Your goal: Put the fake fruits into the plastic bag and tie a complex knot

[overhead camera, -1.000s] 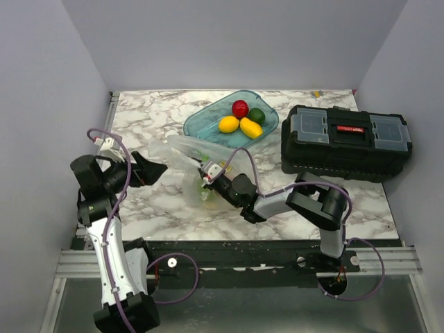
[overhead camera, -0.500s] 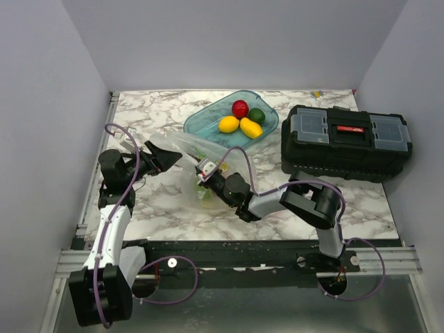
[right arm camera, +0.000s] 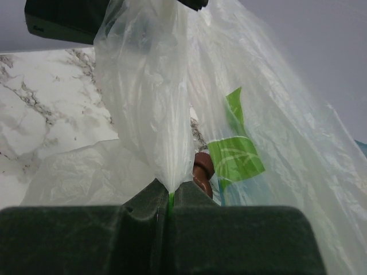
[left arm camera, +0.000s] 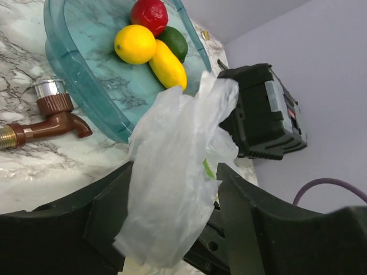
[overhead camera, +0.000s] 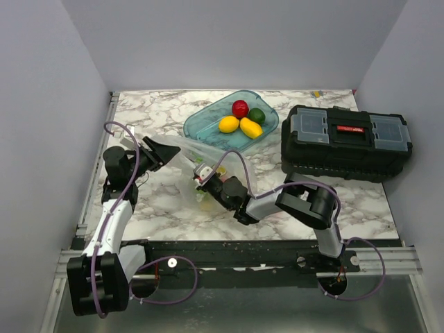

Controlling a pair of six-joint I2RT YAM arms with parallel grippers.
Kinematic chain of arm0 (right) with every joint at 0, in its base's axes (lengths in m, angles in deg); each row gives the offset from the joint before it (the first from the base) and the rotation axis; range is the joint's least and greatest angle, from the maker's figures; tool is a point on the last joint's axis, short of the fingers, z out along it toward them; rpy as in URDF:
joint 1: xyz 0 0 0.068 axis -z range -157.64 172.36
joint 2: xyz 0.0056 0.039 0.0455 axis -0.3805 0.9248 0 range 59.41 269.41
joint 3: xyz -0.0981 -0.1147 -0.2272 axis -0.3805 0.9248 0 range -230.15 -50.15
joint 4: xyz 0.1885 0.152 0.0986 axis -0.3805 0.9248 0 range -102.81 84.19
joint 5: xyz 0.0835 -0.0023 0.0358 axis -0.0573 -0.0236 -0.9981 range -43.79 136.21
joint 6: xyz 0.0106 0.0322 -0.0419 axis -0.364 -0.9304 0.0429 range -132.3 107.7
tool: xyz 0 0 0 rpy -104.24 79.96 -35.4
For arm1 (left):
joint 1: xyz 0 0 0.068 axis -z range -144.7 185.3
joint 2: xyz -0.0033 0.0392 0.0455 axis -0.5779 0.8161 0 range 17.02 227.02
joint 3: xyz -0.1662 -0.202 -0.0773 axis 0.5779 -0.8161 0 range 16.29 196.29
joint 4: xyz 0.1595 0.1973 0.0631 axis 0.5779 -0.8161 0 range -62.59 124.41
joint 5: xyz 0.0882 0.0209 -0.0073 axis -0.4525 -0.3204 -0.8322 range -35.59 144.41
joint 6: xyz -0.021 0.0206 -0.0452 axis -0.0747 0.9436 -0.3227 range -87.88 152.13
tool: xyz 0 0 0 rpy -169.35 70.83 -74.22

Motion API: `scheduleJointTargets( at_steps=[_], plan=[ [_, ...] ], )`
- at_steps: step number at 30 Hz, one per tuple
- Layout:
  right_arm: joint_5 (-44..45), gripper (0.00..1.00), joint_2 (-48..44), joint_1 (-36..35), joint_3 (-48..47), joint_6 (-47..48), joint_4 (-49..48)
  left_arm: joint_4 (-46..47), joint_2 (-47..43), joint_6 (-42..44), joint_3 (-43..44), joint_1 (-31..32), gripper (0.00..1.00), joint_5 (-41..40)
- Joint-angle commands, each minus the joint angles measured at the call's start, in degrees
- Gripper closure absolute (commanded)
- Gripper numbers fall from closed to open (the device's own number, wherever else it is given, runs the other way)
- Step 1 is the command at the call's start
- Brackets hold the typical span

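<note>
**Top view:** On the marbled tabletop (overhead camera: 152,111), the four fruits (overhead camera: 243,119) (one red, one green, two yellow) lie in a teal tub (overhead camera: 201,123) at 12 o'clock. None is bagged yet. A black toolbox (overhead camera: 347,139) sits at 3 o'clock. The plastic bag (overhead camera: 191,156) is lifted off the surface near the middle, stretched between your arms. Your right end effector (overhead camera: 203,180) grips it from the right. Your left end effector (overhead camera: 165,149) meets its 9 o'clock end.

**Left wrist view:** The left jaws stand apart with a bunched fold of film hanging between them. They seem lined up for a second hold, so the mouth can be pulled wide. A brown toy tap (left arm camera: 40,117) lies at 9 o'clock beside the tub.

**Right wrist view:** The right jaws are pressed together, clamped on a pleat of film that rises from them. This likely anchors the bag.
</note>
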Motion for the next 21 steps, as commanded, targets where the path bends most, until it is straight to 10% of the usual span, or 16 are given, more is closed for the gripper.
scheduleJointTargets(
  at_steps=[1,10,15,21],
  plan=[
    [2.7,0.99,2.0,-0.9,-1.4,1.6,-2.5,-2.7,0.6,1.7,2.1,0.9,0.52,-2.8],
    [-4.0,0.71,-8.2,-0.3,3.4,-2.2,6.9,-7.5,-0.2,13.0,4.3,0.8,0.91,1.9],
    [-11.2,0.34,-16.2,0.5,3.0,-5.6,19.9,-7.2,0.8,17.4,5.1,0.8,1.00,5.6],
    [-29.4,0.23,-27.7,1.0,1.9,-10.5,36.3,-8.5,2.0,20.9,7.0,0.7,1.00,6.8]
  ],
)
